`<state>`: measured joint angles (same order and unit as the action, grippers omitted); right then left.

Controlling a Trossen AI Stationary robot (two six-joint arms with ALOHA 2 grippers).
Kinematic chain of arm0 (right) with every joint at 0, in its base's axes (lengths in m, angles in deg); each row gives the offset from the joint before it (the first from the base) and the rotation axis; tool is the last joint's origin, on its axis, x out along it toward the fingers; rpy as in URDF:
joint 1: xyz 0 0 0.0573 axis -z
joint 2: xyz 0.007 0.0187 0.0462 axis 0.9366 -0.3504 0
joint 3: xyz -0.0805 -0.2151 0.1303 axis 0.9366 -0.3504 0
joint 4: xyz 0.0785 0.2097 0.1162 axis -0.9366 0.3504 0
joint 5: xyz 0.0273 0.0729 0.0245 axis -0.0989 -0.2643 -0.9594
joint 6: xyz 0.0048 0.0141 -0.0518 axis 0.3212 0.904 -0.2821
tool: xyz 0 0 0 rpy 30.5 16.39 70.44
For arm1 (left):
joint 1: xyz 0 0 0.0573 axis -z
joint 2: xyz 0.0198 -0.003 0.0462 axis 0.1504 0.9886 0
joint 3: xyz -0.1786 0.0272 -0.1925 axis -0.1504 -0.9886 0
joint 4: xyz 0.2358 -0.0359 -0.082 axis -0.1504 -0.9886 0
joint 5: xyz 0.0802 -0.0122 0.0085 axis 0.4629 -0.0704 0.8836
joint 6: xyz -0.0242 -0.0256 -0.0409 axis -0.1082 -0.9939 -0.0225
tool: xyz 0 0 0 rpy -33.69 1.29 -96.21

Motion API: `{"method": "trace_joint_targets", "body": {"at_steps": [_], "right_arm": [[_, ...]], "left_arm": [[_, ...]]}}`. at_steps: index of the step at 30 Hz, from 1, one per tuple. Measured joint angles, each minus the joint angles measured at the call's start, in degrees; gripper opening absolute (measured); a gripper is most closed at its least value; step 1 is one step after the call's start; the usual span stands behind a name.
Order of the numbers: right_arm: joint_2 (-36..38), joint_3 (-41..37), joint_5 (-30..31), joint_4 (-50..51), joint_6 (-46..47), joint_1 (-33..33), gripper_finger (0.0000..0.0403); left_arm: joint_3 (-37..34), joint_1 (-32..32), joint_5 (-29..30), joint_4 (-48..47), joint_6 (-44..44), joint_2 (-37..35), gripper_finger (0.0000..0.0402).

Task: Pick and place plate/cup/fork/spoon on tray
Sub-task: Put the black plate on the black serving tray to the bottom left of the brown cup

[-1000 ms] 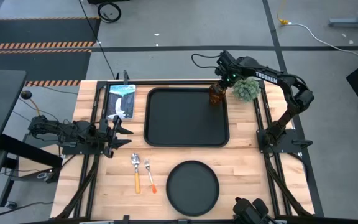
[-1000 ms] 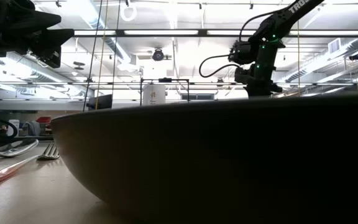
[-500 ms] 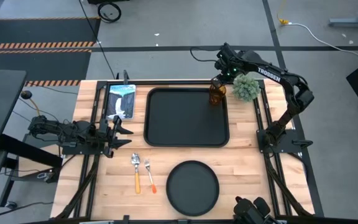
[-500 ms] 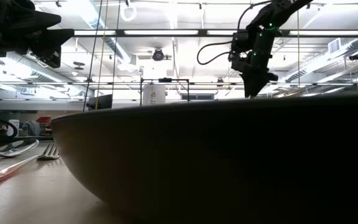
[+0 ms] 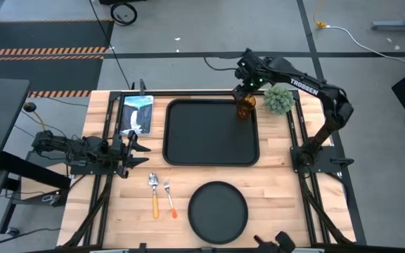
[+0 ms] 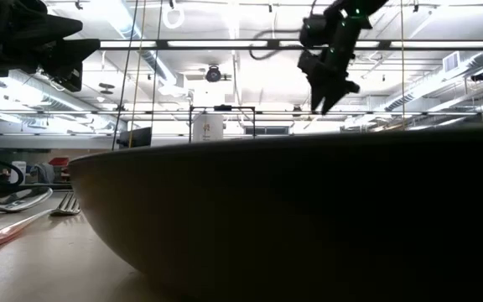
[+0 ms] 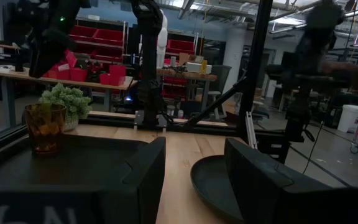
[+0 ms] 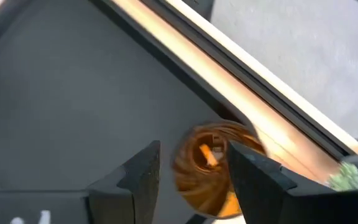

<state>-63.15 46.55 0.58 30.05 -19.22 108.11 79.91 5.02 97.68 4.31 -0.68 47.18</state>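
Since a second ago your right gripper has lifted clear of the cup, which stands upright in the tray corner nearest the far right of the table; its fingers are apart and empty above it. Your left gripper waits, fingers apart, by the left edge. Swing low toward the plate, fork or spoon at the near edge and a finger could topple that cup.

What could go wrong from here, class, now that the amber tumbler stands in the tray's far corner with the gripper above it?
1. The small translucent amber cup stands close to the rim of the large black rectangular tray; a brush from the open right gripper just above might tip it.
2. A small green plant beside that corner could be knocked by the arm.
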Motion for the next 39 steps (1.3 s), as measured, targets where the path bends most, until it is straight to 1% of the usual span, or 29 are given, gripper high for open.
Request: {"method": "trace_joint_targets", "body": {"at_steps": [9, 12, 15, 22, 25, 29, 39], "right_arm": [[0.0, 0.9, 0.9, -0.3, 3.1, -10.1, 0.019], [0.0, 0.9, 2.4, -0.7, 5.0, -13.5, 0.019], [0.0, 0.9, 3.8, -1.6, 6.0, -17.0, 0.019], [0.0, 0.9, 3.9, -5.5, 8.6, -23.6, 0.0189], [0.0, 0.9, 4.3, -6.7, 9.0, -25.4, 0.0189], [0.0, 0.9, 6.7, -6.9, 9.0, -27.0, 0.0189], [0.0, 0.9, 6.7, -6.9, 10.0, -27.4, 0.0189]], "left_arm": [[0.0, 0.0, 0.0, 0.0, 0.0, 0.0, 0.0174], [0.0, 0.0, 0.0, 0.0, 0.0, 0.0, 0.0174], [0.0, 0.0, 0.0, 0.0, 0.0, 0.0, 0.0174], [0.0, 0.0, 0.0, 0.0, 0.0, 0.0, 0.0174], [0.0, 0.0, 0.0, 0.0, 0.0, 0.0, 0.0174], [0.0, 0.0, 0.0, 0.0, 0.0, 0.0, 0.0174], [0.0, 0.0, 0.0, 0.0, 0.0, 0.0, 0.0174]]}}
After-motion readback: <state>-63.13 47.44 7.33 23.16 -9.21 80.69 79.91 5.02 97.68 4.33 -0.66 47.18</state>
